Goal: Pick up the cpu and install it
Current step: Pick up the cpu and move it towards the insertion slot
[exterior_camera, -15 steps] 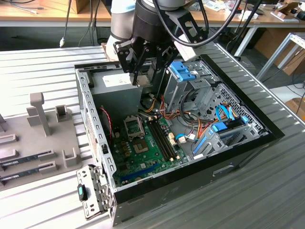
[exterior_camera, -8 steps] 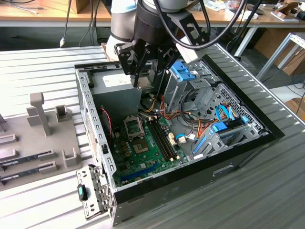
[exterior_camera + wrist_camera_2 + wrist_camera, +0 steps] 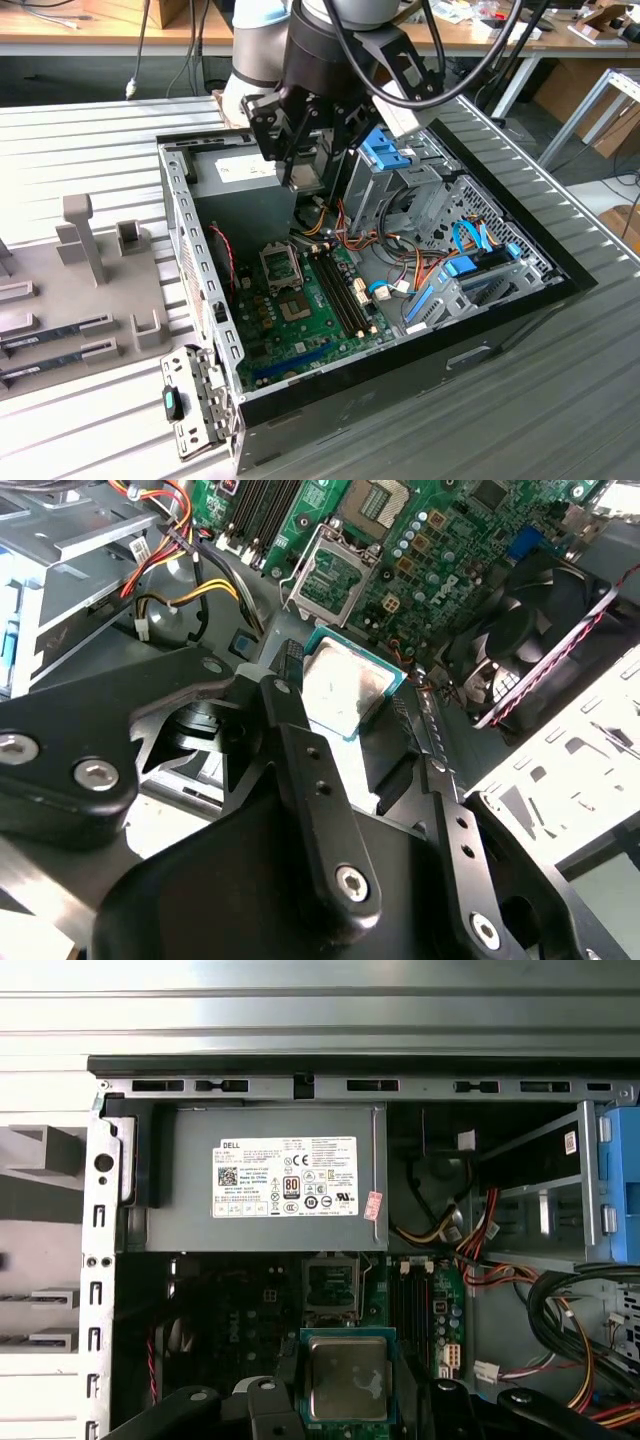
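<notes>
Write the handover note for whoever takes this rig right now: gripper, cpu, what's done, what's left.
Gripper: shut on the cpu, gripped at its edges, metal top showing in both wrist views.
Position: above the open computer case, close to the power supply.
Socket: empty, on the motherboard inside the case.
Done: cpu is picked up and is over the case.
Left: cpu is not yet seated in the socket.
</notes>
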`<state>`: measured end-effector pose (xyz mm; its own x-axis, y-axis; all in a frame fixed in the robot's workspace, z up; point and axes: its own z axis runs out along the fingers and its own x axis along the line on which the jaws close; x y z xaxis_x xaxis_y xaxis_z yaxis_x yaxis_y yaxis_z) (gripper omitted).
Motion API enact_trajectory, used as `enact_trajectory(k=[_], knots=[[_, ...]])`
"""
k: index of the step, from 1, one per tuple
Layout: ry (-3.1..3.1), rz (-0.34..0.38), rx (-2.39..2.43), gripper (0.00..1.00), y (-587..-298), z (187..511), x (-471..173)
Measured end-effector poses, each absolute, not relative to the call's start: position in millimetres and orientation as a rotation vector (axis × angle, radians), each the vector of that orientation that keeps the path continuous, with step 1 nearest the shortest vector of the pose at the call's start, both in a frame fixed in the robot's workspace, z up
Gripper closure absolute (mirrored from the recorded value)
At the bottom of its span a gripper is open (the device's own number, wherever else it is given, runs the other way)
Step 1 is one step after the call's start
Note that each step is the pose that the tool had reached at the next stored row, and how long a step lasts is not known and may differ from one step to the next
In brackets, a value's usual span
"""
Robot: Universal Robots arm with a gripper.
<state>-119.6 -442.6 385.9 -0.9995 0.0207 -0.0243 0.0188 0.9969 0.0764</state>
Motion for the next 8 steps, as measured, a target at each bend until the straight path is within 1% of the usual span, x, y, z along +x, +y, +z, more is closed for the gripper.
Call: enact_trajectory(k=[8], knots=[[3.114, 0.119, 0.031, 0.53, -447.7, 385.7, -119.6]])
